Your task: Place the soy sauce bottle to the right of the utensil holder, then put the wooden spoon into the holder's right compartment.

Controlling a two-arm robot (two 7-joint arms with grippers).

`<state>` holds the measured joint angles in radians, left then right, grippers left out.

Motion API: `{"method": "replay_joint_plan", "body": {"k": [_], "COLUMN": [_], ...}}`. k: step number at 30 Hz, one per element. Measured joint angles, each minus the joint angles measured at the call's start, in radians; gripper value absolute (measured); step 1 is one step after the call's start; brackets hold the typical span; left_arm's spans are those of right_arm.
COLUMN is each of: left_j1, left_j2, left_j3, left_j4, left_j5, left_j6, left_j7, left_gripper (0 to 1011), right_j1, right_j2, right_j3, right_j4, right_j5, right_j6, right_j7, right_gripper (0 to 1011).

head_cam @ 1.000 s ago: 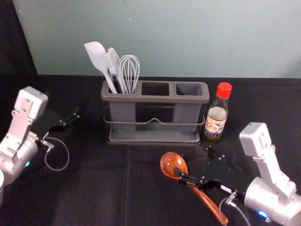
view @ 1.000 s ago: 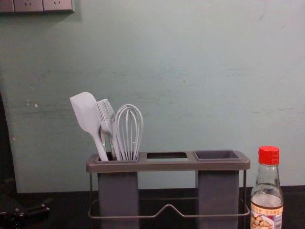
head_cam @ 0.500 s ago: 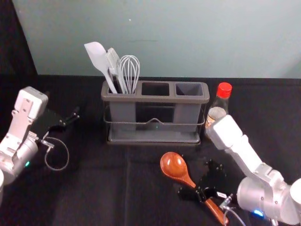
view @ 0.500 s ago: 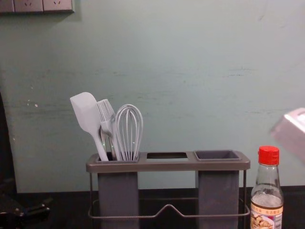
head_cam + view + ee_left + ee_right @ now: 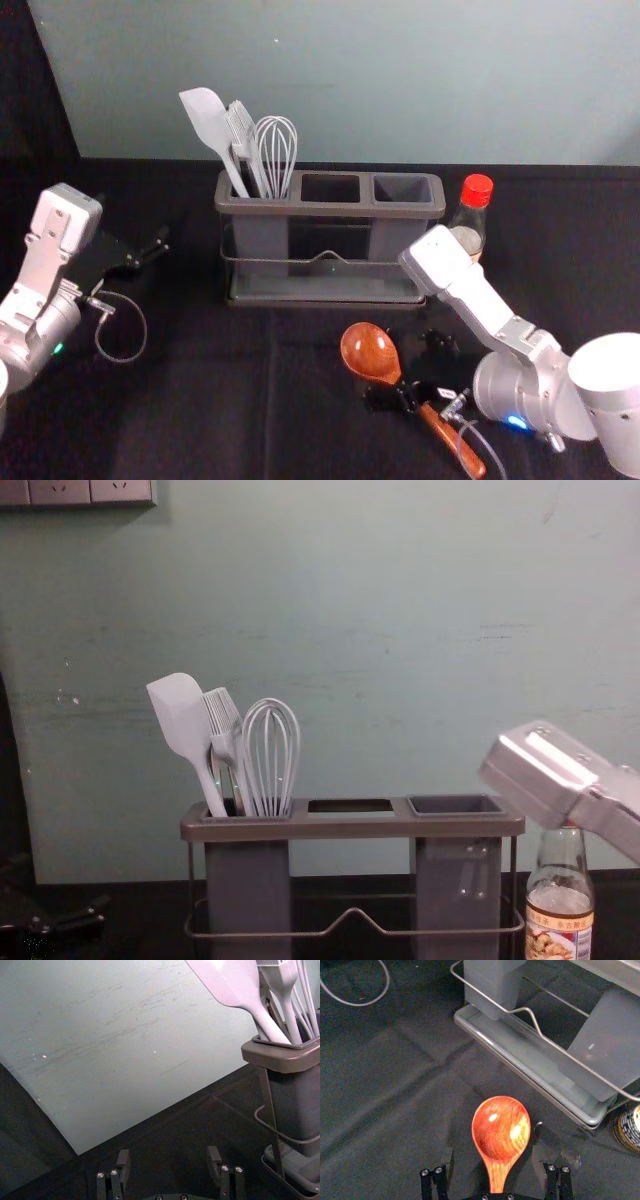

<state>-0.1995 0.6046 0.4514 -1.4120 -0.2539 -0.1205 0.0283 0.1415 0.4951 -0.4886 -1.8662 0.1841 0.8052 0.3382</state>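
And round it came! Our right end effector (image 5: 494, 1156), over the wooden spoon (image 5: 368, 350), had shifted since half a second earlier: its arm had swung farther across, and its two fingers now straddled the handle near the bowl. The spoon hadn't budged from the counter (image 5: 200, 410). For us that meant the grasp was lining up, though nothing was gripped; those fingers stood well spread, wood between them.

The soy sauce bottle (image 5: 559, 920) stood upright just to the right of the utensil holder (image 5: 330, 210), so we judged the first half done. The right compartment (image 5: 403, 190) was waiting, no spoon in it.

From the head view we caught the bottle's red cap while the arm covered its label; the chest view flipped that, label plain, cap mostly behind the arm. The right wrist view gave us the gaps beside the handle. Our left end effector (image 5: 168, 1152) idled left of the holder, fingers parted.
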Motion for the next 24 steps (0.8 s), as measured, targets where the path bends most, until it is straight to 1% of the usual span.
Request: {"method": "replay_joint_plan", "body": {"k": [4,10,14,16,19,24], "left_j1": [0.000,0.000,0.000,0.000,0.000,0.000], "left_j2": [0.000,0.000,0.000,0.000,0.000,0.000], "left_j3": [0.000,0.000,0.000,0.000,0.000,0.000], "left_j4": [0.000,0.000,0.000,0.000,0.000,0.000], "left_j5": [0.000,0.000,0.000,0.000,0.000,0.000], "left_j6": [0.000,0.000,0.000,0.000,0.000,0.000], "left_j7": [0.000,0.000,0.000,0.000,0.000,0.000], "left_gripper": [1005,1005,1005,1005,1005,1005], "right_j1": [0.034,0.059,0.064,0.065,0.059,0.051], "right_j2": [-0.028,-0.063,-0.079,-0.093,-0.115,-0.134], "right_j3": [-0.009,-0.012,-0.012,-0.008,0.005,0.015], "right_j4": [0.042,0.084,0.099,0.110,0.121,0.129], "right_j5": [-0.009,-0.022,-0.029,-0.034,-0.037,-0.047], "right_j6": [0.013,0.023,0.026,0.026,0.022,0.016], "right_j7": [0.014,0.021,0.021,0.017,0.008,-0.001], "right_gripper": [1000,1002,1000,1000,1002,1000]}}
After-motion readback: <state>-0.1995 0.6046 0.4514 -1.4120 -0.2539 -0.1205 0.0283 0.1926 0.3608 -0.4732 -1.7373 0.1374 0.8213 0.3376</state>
